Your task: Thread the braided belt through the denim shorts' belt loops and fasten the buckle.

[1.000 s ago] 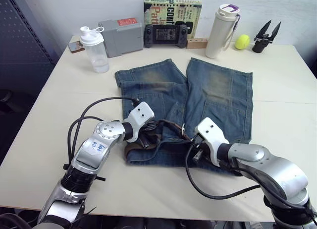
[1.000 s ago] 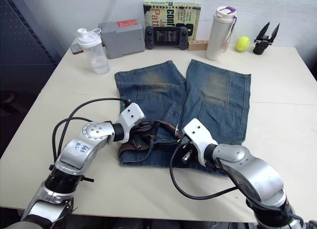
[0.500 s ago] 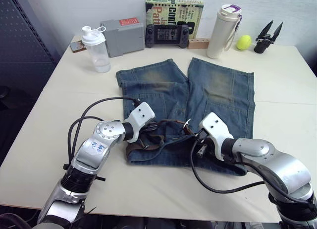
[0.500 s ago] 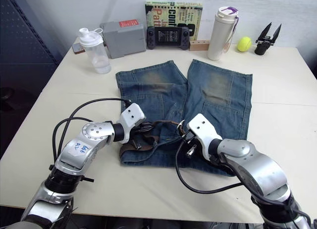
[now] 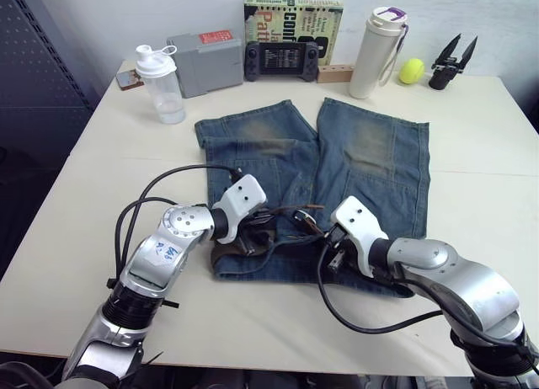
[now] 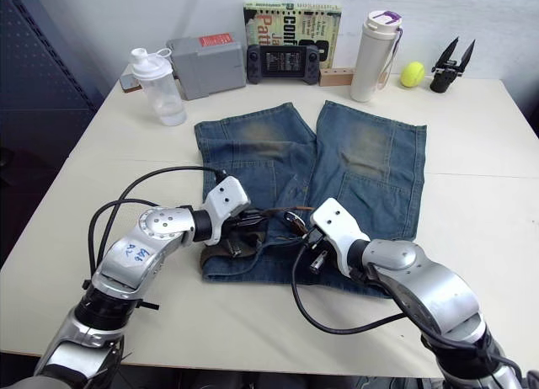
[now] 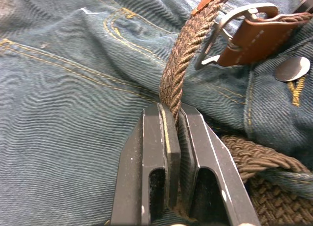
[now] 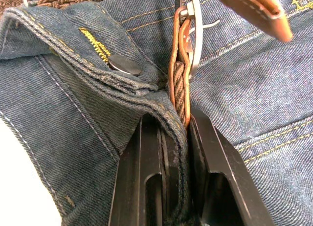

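l gripper is clenched on the belt, strap pinched edge-on between the fingers, over the shorts front. from there the strap runs up to the buckle, which lies just beside the waist button. r gripper is clamped on the belt's other end, just below the buckle, and seems to have a fold of waistband caught in w/ it; can't tell how much denim is in the pinch.

step in hand looks like fastening: both ends meet at the fly, strap end at or in the frame. to do it well: r should hold the buckle end steady and flat, l feeds the strap along its length, not sideways, since braid kinks and bunches. keep tension low so the waistband doesn't ruck. risk: denim trapped in r's grip drags the shorts when it pulls. can't see the prong, nor how many loops are threaded.

seen from the head, shorts lie flat mid table, waist toward the robot, both grippers at the waistband.

containers at the far edge: shaker bottle clear, looks empty, lid on. white flask capped, contents hidden. grey box shut.
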Motion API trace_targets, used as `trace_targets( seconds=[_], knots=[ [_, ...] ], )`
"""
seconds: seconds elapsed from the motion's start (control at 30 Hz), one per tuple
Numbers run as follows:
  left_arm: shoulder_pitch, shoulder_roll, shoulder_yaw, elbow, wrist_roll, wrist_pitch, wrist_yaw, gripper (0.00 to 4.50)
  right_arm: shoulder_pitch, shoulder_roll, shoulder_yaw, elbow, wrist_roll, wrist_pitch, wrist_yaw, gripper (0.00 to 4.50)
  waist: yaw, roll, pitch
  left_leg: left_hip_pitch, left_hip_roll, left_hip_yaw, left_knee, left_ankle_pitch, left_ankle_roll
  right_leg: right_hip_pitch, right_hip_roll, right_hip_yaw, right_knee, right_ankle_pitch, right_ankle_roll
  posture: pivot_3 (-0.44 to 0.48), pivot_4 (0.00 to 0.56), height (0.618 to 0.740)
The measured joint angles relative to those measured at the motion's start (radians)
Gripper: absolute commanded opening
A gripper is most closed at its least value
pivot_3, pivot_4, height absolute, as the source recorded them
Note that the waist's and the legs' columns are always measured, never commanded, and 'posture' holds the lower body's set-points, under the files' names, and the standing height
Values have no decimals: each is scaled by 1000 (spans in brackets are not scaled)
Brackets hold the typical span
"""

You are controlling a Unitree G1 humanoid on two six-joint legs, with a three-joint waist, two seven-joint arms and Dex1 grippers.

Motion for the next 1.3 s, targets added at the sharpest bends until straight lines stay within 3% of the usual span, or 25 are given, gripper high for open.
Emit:
trace_targets(
  seconds=[0.33,0.57,0.87,1.3],
  knots=[
    [-19,-24,152,-35,-15,48,112,0,8,51,-30,22,5,12,-27,30,-1,0,0,0,0,0,0,0,0,0,0,0,0,0,0,0,150,731],
    [34,39,126,-168,-60,100,52,0,-27,157,-96,74,6,70,-90,30,-3,0,0,0,0,0,0,0,0,0,0,0,1,0,0,0,150,731],
    [51,46,119,-203,-82,159,63,0,-50,241,-139,81,1,95,-170,30,-2,0,0,0,0,0,0,0,0,0,0,1,1,0,0,0,150,731],
    [64,-66,139,-208,-92,381,224,0,-81,293,-154,76,-31,98,-268,30,0,0,0,0,-1,0,0,0,0,-1,0,1,1,0,0,0,150,731]
  ],
)
